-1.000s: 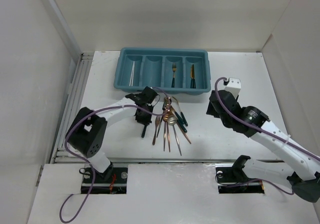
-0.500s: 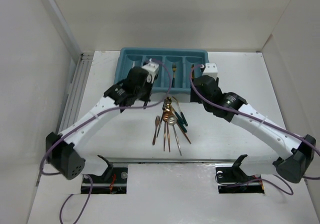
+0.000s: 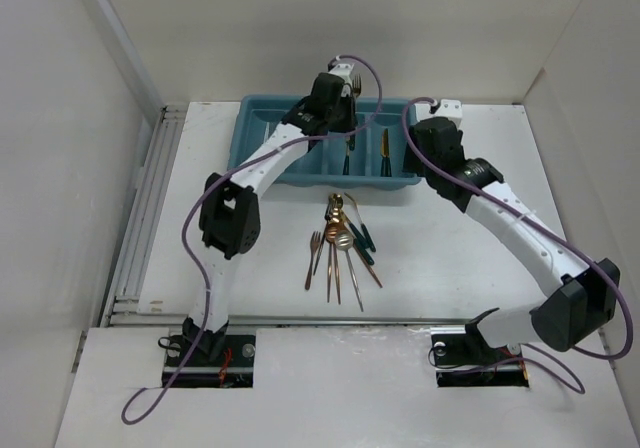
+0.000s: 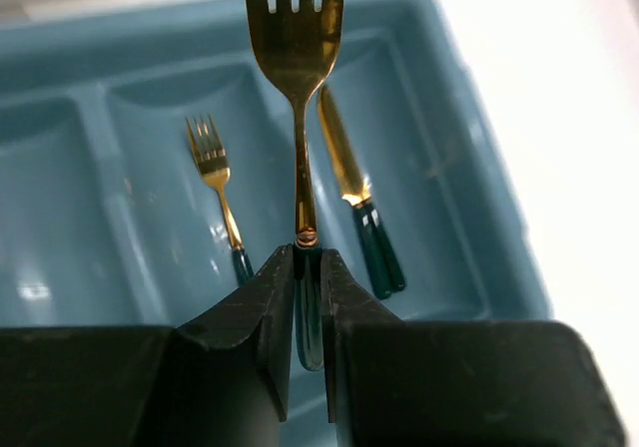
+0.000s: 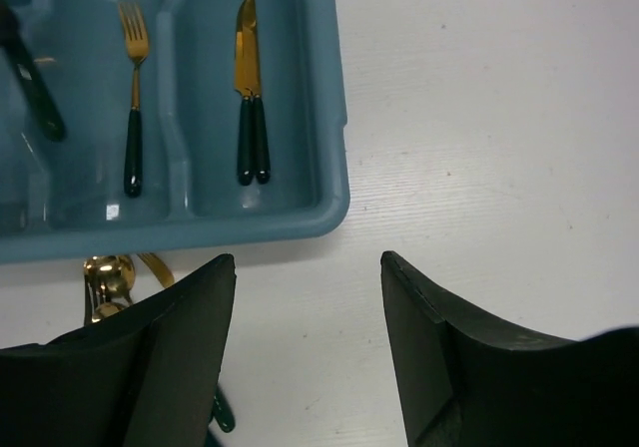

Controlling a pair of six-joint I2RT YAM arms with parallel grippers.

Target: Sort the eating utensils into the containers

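Transport is now under way: the left fingers [image 4: 275, 312], which were working at the heap a second ago, are reaching far out over the teal tray [image 3: 252, 171], pinching a gold fork [image 4: 298, 88] by its dark handle with the tines pointing away from the wrist. The fork is hanging in the air, clear of the tray floor, roughly above the divider between the compartment where a lone fork [image 4: 214, 173] is already lying and the end compartment holding knives [image 5: 250, 108]. The right fingers [image 5: 170, 347], which have moved back to the right, are hovering spread wide and empty above the counter [image 5: 499, 168], just off the tray's near right corner. The heap of utensils [image 3: 340, 243] is sitting on the counter in front of the tray, apparently undisturbed by the lift. Judging from this, one more piece is about to be sorted, needing a small shift toward the fork compartment before release, and most of the pile is still waiting.
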